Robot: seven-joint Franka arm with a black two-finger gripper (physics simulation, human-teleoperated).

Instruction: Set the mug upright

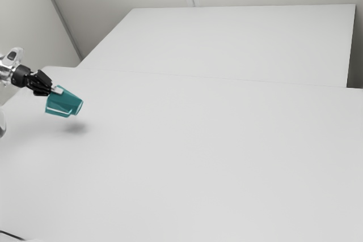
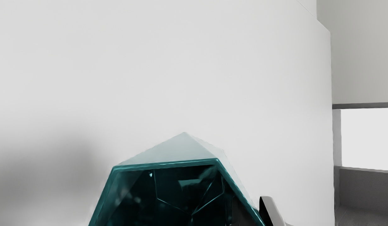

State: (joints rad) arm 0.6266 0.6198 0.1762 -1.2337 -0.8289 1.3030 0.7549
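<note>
mug: the teal mug [image 1: 64, 102] is off the bench [image 1: 198, 157], tipped well over, its wide mouth toward the arm and its narrower base facing away and somewhat down; its soft shadow [image 1: 76, 128] lies on the bench beneath, apart from it.
fingers: our fingers [image 1: 57, 90] look closed down to about a wall's thickness at the rim [image 2: 165, 164], one outside the wall and the other, it seems, inside the mouth.
handling: we'd guess stiff, light and glassy, with flat facets; smooth enough to slip and perhaps brittle if knocked or squeezed hard.
hold: a pinch on one wall near the mouth suits us, though the base could swing about it, so we would turn slowly. We can't make out a handle for certain.
next: we judge the base needs to come down and level, then be set flat on the bench before we let go.
around: a dark cable [image 1: 11, 235] lies at the exterior view's near left corner, well apart from the mug; a bright panel [image 2: 368, 138] stands beyond the bench's edge.
in the way: nothing we see near the mug; an edge-first touchdown is our main worry.
</note>
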